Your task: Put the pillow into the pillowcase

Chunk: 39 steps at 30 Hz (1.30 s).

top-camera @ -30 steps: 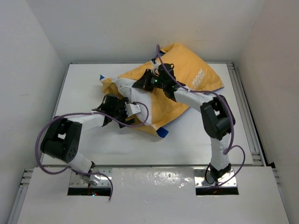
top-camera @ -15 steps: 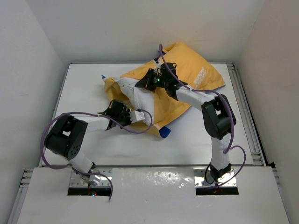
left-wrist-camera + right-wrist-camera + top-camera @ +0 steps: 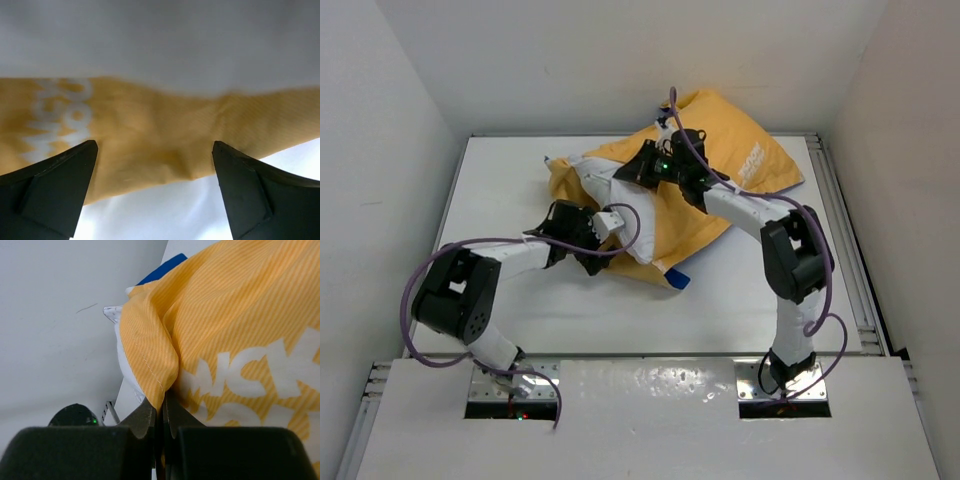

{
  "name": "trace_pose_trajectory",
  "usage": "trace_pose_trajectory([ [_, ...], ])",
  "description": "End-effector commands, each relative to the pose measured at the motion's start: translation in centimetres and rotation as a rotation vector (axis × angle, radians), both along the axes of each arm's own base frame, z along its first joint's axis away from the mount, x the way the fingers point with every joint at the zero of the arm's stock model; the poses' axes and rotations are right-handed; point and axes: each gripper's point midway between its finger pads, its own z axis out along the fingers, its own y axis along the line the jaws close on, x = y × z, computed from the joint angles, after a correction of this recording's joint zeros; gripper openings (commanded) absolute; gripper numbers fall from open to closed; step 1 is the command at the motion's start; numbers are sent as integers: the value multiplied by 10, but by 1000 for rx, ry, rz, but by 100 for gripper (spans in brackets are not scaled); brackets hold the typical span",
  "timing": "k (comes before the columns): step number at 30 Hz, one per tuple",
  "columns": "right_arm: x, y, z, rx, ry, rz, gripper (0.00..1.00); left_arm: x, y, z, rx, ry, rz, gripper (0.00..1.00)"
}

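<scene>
The pillowcase (image 3: 720, 150) lies orange-yellow side up at the back middle of the table, with a blue corner (image 3: 678, 281) at its near edge. The white pillow (image 3: 620, 210) shows at its left opening, partly inside. My right gripper (image 3: 642, 168) is shut on a fold of the pillowcase's open edge (image 3: 150, 355), with the white pillow (image 3: 122, 360) just beside it. My left gripper (image 3: 598, 240) is open at the pillow's near left side. In the left wrist view the left gripper (image 3: 154, 145) faces orange pillowcase fabric (image 3: 150, 135), and nothing is held between its fingers.
The white table (image 3: 500, 180) has raised walls on the left, back and right. A metal rail (image 3: 850, 250) runs along the right edge. Purple cables (image 3: 620, 262) loop from both arms over the bundle.
The right gripper has moved a little back and right with the pillowcase edge. The whole bundle has shifted slightly right. The left gripper pushed in toward the pillow, then drew back a little.
</scene>
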Motion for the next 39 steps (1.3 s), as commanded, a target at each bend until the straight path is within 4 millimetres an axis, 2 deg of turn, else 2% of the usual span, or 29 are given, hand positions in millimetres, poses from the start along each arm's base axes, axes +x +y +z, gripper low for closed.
trace_pose_trajectory([
  [1, 6, -16, 73, 82, -179, -58, 0, -24, -9, -22, -9, 152, 67, 100],
  [5, 3, -20, 72, 89, -164, -62, 0, -25, -7, -45, 64, 160, 87, 99],
  [7, 4, -22, 69, 95, -146, -61, 0, -26, -7, -52, 90, 179, 82, 89],
  [8, 6, -24, 69, 93, -143, -66, 0, -30, -6, -54, 94, 201, 77, 58],
  [10, 11, -30, 64, 74, -139, -84, 0, -30, -5, -55, 94, 205, 90, 5],
  [11, 12, -32, 62, 69, -139, -93, 0, -31, -5, -55, 93, 204, 90, 0],
  [14, 19, -38, 55, 49, -136, -118, 0, -28, -2, -48, 66, 195, 103, 0],
  [15, 21, -41, 54, 41, -139, -127, 0, -27, -7, -38, 17, 194, 86, 0],
  [17, 27, -48, 48, -3, -145, -150, 0, -26, 2, -25, 5, 221, 84, 0],
  [18, 31, -54, 47, -50, -160, -156, 0, -10, -3, 3, -15, 153, 34, 0],
  [19, 34, -58, 44, -79, -162, -167, 0, -15, 9, 9, 8, 183, 24, 0],
  [20, 37, -62, 41, -108, -167, -181, 0, -11, 13, 22, 15, 152, -1, 0],
  [21, 44, -74, 36, -151, -170, -226, 0, 0, 19, 49, 34, 49, -59, 0],
  [23, 55, -92, 28, -169, -158, -283, 0, -15, 30, 59, 70, 22, -134, 0],
  [24, 60, -99, 27, -164, -147, -319, 0, -19, 37, 76, 108, -72, -210, 0],
  [25, 64, -104, 23, -164, -138, -334, 0, -36, 42, 73, 131, -61, -259, 0],
  [26, 66, -107, 22, -166, -141, -346, 0, -58, 47, 59, 149, -35, -307, 0],
  [27, 69, -111, 19, -177, -141, -359, 0, -69, 50, 66, 180, -101, -377, 0],
  [29, 66, -103, 12, -196, -135, -342, 0, -108, 57, 40, 200, -42, -450, 0],
  [33, 51, -84, -12, -198, -73, -306, 0, -150, 40, 33, 183, -56, -647, 0],
  [34, 48, -80, -14, -176, -58, -298, 0, -153, 38, 32, 178, -47, -655, 0],
  [35, 43, -74, -18, -132, -32, -289, 0, -153, 36, 31, 189, -46, -673, 5],
  [36, 40, -68, -22, -113, -18, -273, 0, -149, 35, 32, 197, -54, -676, 18],
  [37, 34, -61, -23, -93, -8, -235, 0, -145, 33, 33, 195, -55, -668, 37],
  [39, 25, -44, -30, -82, 6, -192, 0, -131, 25, 43, 165, -56, -626, 43],
])
